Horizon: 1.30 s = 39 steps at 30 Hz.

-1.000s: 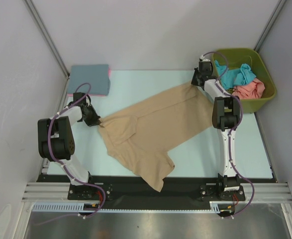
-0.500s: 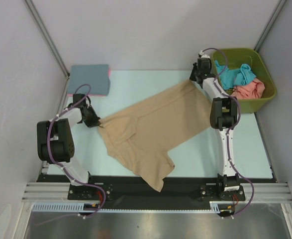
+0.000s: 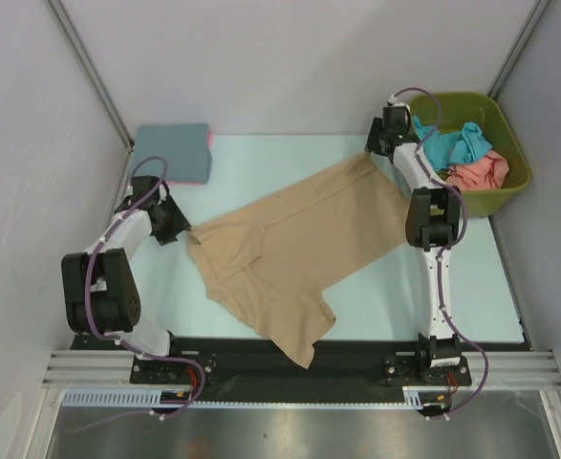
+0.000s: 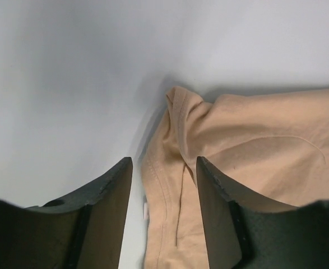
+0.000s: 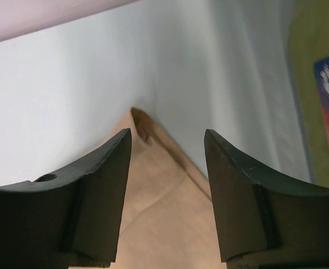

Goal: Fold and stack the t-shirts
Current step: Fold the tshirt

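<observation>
The tan t-shirt (image 3: 299, 239) lies spread diagonally across the middle of the table (image 3: 261, 158), not yet folded. The left claw (image 3: 180, 226) at its left corner and the right claw (image 3: 374, 148) at its upper right corner both stand apart, gripping nothing. A folded slate blue shirt (image 3: 172, 150) rests on a pink one (image 3: 210, 143) at upper left. The teal shirt (image 3: 452, 143) and salmon shirt (image 3: 476, 172) wait in the green bin (image 3: 509, 191), so most of the work seems left.

This looks like a robotics lab test cell. Plain pale panel walls (image 3: 290, 57) close in a mint-topped table (image 3: 280, 158), and a metal strut (image 3: 89, 75) climbs the far left corner. The left arm (image 3: 103, 287) and right arm (image 3: 435, 249) are bolted to a slotted aluminium rail (image 3: 299, 368) at the near edge, beside a white cable duct (image 3: 290, 402).
</observation>
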Each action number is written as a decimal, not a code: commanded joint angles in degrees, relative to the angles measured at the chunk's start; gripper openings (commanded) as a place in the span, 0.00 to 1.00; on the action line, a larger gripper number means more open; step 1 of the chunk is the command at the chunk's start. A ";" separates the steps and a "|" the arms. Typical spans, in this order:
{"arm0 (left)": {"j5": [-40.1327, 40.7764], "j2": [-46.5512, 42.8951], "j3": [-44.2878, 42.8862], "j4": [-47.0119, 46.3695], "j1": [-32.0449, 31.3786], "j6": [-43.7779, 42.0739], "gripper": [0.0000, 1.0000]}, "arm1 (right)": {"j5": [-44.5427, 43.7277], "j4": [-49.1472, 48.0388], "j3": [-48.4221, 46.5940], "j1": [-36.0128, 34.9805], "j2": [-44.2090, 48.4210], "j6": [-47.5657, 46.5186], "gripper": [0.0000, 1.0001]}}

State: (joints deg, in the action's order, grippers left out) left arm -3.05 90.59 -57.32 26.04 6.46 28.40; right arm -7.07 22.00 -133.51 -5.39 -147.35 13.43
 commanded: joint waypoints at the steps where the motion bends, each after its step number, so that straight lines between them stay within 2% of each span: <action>1: 2.87 -6.73 -1.22 2.69 -1.01 -0.63 0.55 | -0.85 6.02 -0.44 -0.15 7.51 0.81 0.58; 5: 0.24 -8.14 0.63 4.63 -1.10 0.34 0.67 | 1.43 7.09 6.14 -0.50 11.55 2.38 0.52; 7: -0.81 -8.93 3.51 2.62 -1.19 0.78 0.73 | 3.28 7.18 10.45 -0.85 14.00 3.09 0.51; 11: -4.07 -5.69 4.15 0.76 -1.54 0.43 0.73 | 5.30 7.18 16.35 -2.26 17.62 3.71 0.50; 17: -4.51 -0.24 4.50 -2.21 -2.06 2.97 0.75 | 8.47 8.23 21.71 -4.37 21.13 3.62 0.50; 22: -5.56 0.82 5.63 -4.68 -2.06 5.26 0.74 | 9.18 7.62 26.19 -4.63 24.82 3.62 0.50; 25: -4.51 1.96 6.78 -5.56 -2.07 6.22 0.67 | 10.05 7.44 28.65 -4.63 26.85 3.79 0.50; 28: -2.76 3.89 7.05 -5.74 -1.89 6.66 0.47 | 10.67 6.83 30.68 -4.63 28.08 4.58 0.51; 29: -2.32 4.16 7.05 -5.57 -1.89 6.67 0.35 | 10.59 6.74 30.94 -4.54 28.25 5.02 0.51; 31: -1.35 4.95 6.61 -4.87 -1.27 6.58 0.25 | 9.63 7.62 30.25 -4.46 27.56 5.20 0.51; 32: -0.65 5.04 6.26 -4.60 -1.01 5.97 0.14 | 9.18 7.97 29.81 -4.37 27.29 5.64 0.51; 34: 2.33 5.83 3.98 -2.07 -0.05 4.13 0.00 | 8.48 8.15 28.31 -4.02 25.63 6.78 0.51; 36: 4.79 6.53 1.00 -0.12 1.44 2.63 0.00 | 9.70 9.11 26.21 -3.67 24.13 9.67 0.51; 39: 6.39 7.06 -2.25 0.59 3.64 -0.10 0.00 | 8.75 11.83 23.31 -3.49 20.79 9.25 0.50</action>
State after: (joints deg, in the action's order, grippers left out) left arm -2.61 96.86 -55.35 24.84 7.14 32.32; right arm 2.37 31.57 -106.15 -9.26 -124.07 21.06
